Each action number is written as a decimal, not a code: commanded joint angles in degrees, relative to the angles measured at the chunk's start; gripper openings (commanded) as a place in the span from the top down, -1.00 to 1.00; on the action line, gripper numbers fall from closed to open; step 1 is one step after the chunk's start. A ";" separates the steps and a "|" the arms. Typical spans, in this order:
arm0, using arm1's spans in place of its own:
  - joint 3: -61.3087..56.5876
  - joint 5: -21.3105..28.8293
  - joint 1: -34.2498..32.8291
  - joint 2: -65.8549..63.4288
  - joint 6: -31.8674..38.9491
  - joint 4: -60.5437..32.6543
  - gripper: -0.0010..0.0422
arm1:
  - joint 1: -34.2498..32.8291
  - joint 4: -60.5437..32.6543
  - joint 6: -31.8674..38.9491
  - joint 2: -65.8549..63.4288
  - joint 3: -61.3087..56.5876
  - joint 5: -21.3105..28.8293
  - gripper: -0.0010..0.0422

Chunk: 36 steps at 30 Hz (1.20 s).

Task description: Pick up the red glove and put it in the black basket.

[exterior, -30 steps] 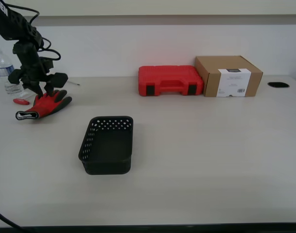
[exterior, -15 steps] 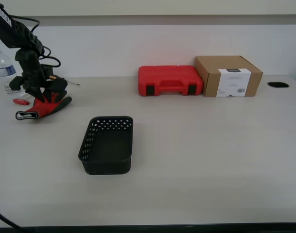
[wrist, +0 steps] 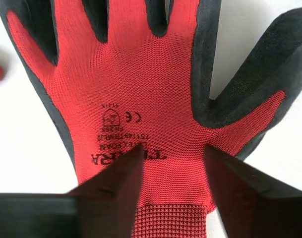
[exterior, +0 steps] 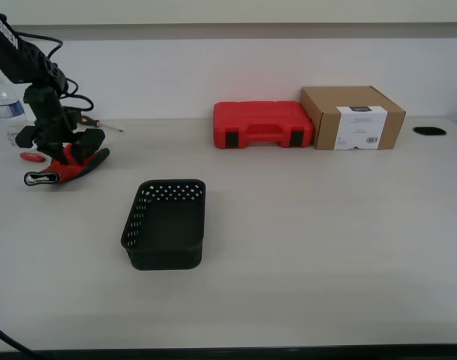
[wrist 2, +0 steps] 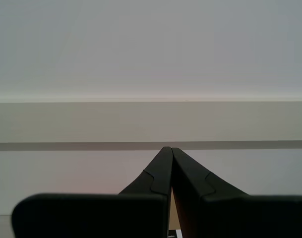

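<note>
First wrist view: my first gripper (wrist: 173, 153) is spread open over the red glove (wrist: 141, 99), not clenched. If the jaws catch only thin knit, it may slip out before the black basket (exterior: 165, 225).

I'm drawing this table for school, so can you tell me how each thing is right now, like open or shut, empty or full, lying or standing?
Red knit glove: lying flat on the table, not lifted.
Black perforated plastic basket: upright, empty.
Red plastic tool case: shut, lying flat.
Brown cardboard box: closed.
Clear water bottle: standing upright.
My first gripper: open, fingers over the glove.
My second gripper: shut, holding nothing.
</note>
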 commanded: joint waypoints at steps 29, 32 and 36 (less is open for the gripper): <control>0.07 0.00 0.00 -0.02 0.15 -1.31 0.95 | -0.76 -10.29 -1.27 -4.81 3.32 2.10 0.97; 0.07 0.00 0.00 -0.02 0.15 -1.36 0.95 | -1.81 -12.68 -2.60 -7.89 3.26 5.18 0.97; 0.07 0.00 0.00 -0.02 0.15 -1.42 0.95 | -5.40 -13.90 -2.67 -14.49 -3.23 5.66 0.97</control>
